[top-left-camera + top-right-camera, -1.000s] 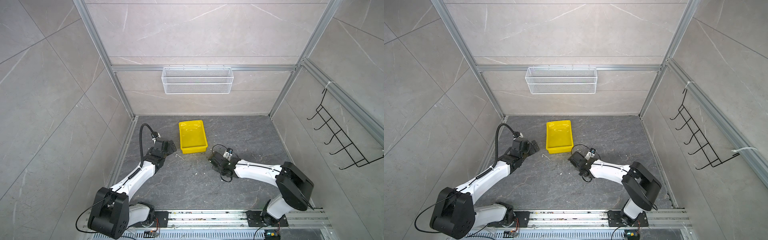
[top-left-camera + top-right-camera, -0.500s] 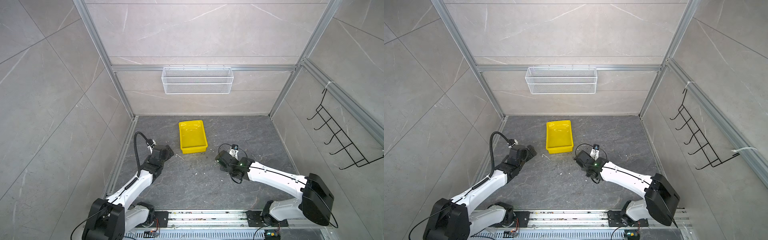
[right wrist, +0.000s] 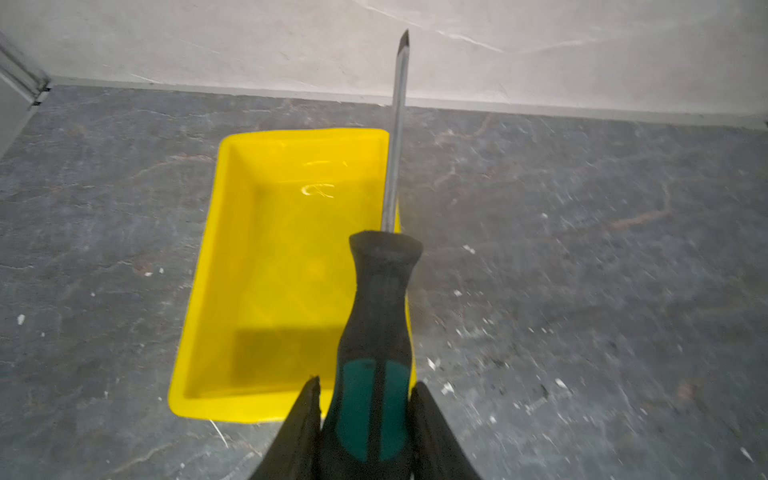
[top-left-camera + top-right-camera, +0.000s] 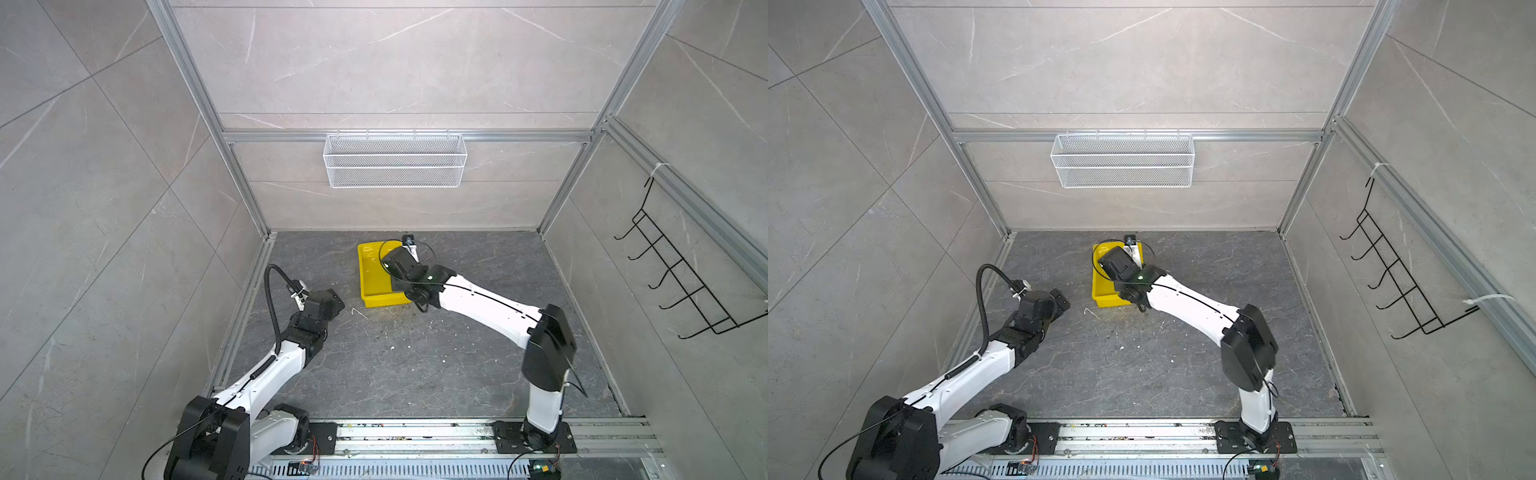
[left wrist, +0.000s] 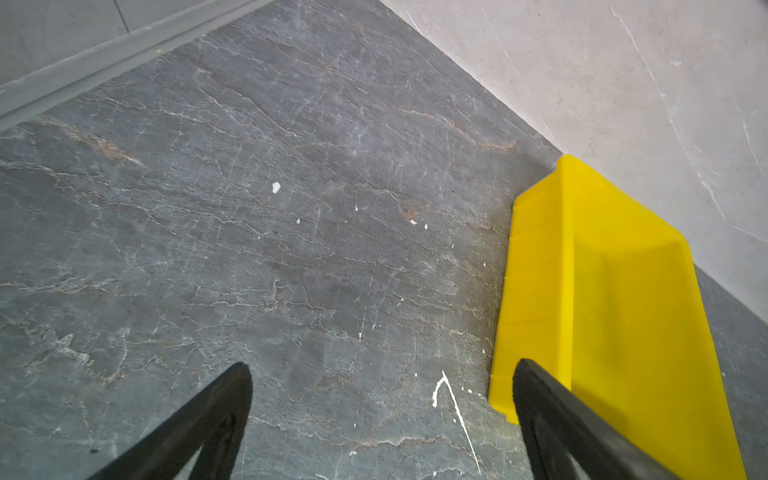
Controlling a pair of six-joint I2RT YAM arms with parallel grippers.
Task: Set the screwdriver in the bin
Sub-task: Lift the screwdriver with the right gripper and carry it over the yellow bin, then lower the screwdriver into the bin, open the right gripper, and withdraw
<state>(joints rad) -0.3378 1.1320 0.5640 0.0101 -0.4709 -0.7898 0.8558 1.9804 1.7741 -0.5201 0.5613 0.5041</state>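
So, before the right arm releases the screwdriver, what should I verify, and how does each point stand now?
1. Right gripper shut on the screwdriver handle: ok.
2. Screwdriver fully over the bin's inside: cannot tell; its shaft lines up with one long rim.
3. Bin's inside free of other things: ok.
4. Bin flat on the floor: ok.
5. Left gripper open, apart from the bin: ok.

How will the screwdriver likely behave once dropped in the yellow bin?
The screwdriver looks rigid: straight metal shaft, no sag. Its rounded handle may roll on the glossy floor of the bin, though the walls should contain it. The matte handle probably resists slipping in the right pincer.
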